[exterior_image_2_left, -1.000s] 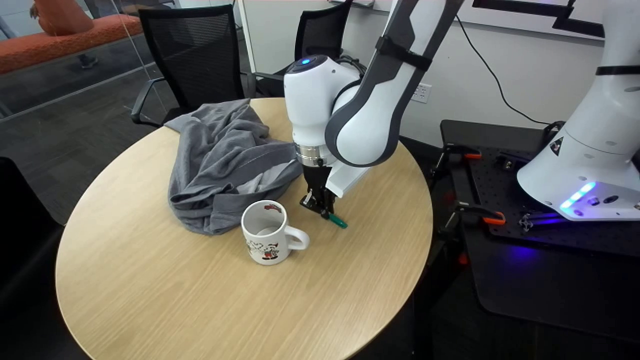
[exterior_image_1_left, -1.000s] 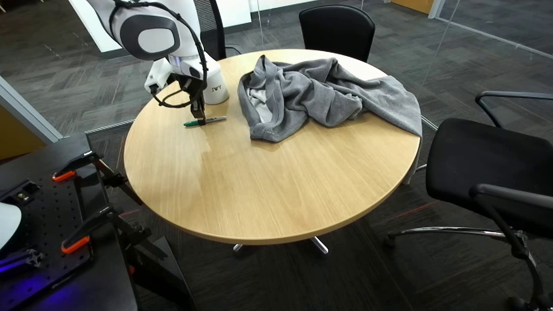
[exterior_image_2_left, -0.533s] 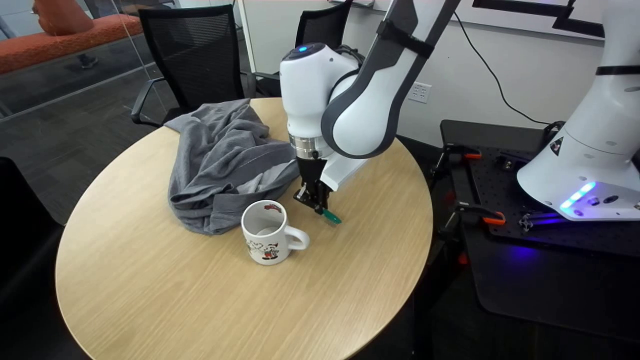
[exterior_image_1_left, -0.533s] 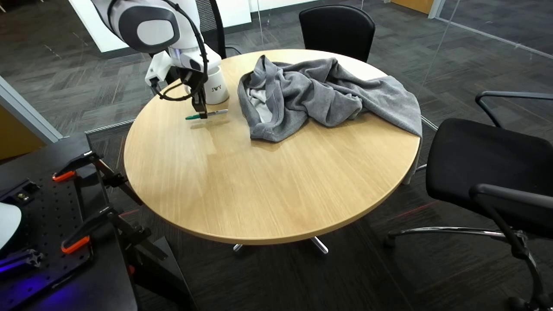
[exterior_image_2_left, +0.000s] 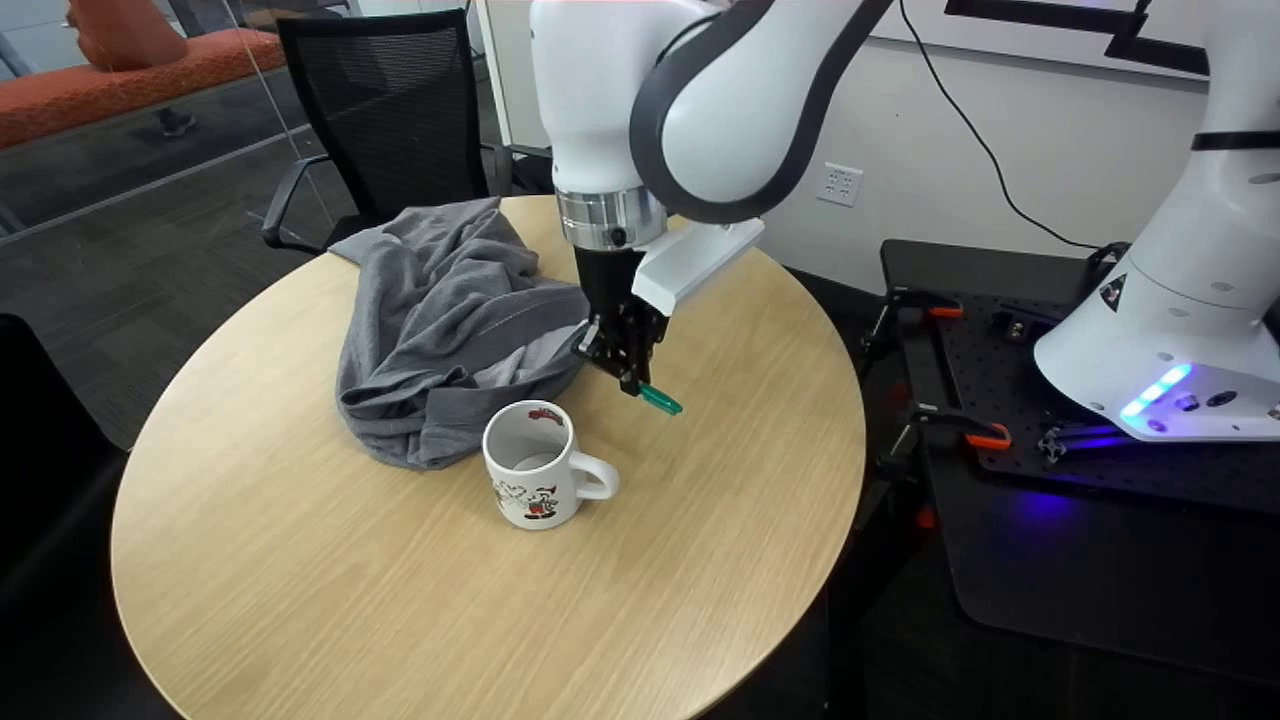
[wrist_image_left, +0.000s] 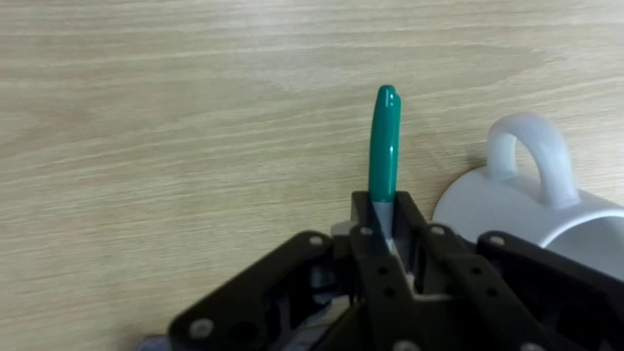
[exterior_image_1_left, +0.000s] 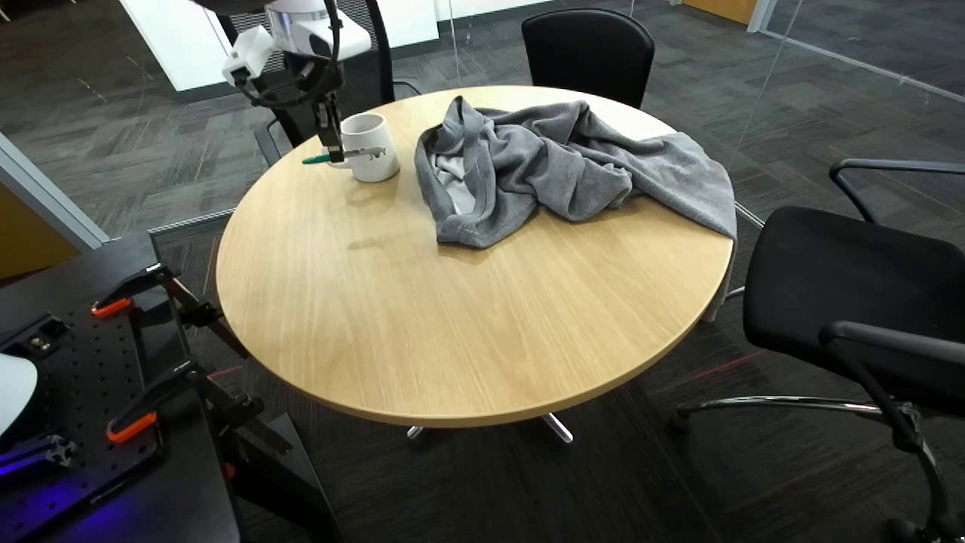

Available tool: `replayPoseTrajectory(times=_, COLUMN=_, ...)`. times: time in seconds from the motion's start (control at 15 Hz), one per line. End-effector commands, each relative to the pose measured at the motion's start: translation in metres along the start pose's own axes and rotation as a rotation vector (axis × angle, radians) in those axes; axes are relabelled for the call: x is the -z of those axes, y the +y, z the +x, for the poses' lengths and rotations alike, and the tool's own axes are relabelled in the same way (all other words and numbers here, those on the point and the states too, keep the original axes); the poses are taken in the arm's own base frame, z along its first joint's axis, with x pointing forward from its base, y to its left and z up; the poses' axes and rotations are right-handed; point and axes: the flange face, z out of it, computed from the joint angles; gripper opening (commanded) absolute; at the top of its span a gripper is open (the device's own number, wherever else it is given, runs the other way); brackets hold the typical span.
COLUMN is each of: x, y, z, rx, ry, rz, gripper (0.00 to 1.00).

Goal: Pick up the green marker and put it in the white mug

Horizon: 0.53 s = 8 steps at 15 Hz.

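I count one round table (exterior_image_1_left: 467,324), and the one white mug (exterior_image_2_left: 545,490) stands upright on it. I have one robot arm (exterior_image_2_left: 740,120), and it reaches over the table near the mug. In an exterior view there are three black chairs (exterior_image_1_left: 852,286), all apart from the mug. One gray cloth (exterior_image_1_left: 558,162) lies in a heap just beside the mug. My one claw (wrist_image_left: 382,207) has two fingers (wrist_image_left: 361,207), squeezed almost together, and they hold one marker (wrist_image_left: 383,156) by its gray body. The marker is up in the air beside the mug, outside it. Its green cap (exterior_image_2_left: 660,400) points about the same way as the mug's handle (wrist_image_left: 551,156).

Both exterior views cut off part of the arm. The arm also hides part of one chair. The wrist view cuts off part of the mug, and there the fingers cover the near end of the marker.

The mug has red and black pictures (exterior_image_2_left: 540,503) on its side, and a little red picture (exterior_image_2_left: 545,415) inside, close to its rim. In an exterior view I see small dark marks (exterior_image_1_left: 379,155) on the mug, but the marker is in front of them, so I can't read them.
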Motion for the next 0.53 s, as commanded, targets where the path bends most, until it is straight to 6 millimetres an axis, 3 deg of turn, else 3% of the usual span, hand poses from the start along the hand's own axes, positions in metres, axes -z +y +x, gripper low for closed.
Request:
replayPoseTrajectory(times=0.0, x=0.055, y=0.003, z=-0.016, rx=0.001, ry=-0.016, rz=-0.011, gripper=0.04)
replayPoseTrajectory(times=0.4, x=0.128, y=0.002, z=-0.025, rx=-0.031, ry=0.050, rz=-0.047, gripper=0.04)
replayPoseTrajectory(times=0.47, x=0.109, y=-0.004, z=-0.016, rx=0.007, ry=0.043, rz=-0.030, gripper=0.14)
